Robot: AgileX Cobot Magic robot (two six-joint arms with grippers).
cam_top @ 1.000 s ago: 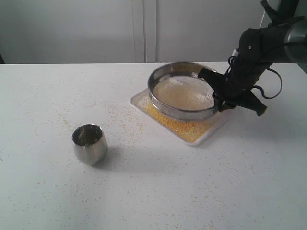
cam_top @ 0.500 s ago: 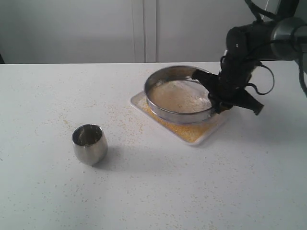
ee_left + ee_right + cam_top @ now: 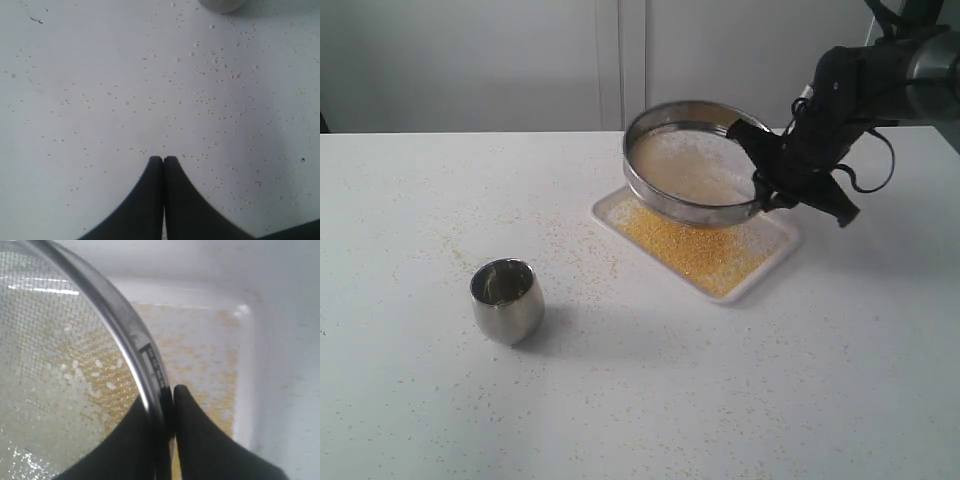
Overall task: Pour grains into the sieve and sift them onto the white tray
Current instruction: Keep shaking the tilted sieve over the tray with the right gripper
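Right pincer (image 3: 167, 399) on tilted sieve (image 3: 688, 166)

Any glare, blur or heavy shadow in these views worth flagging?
Exterior view: soft, the cup throws a faint shadow to its right. Right wrist view: the sieve close and blurred, bright streaks on its mesh, the white tray rim washed out. Left wrist view: even light, the left gripper black.

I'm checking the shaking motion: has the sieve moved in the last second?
Yes. The sieve rose higher in the exterior view relative to the white tray, uncovering more grains.
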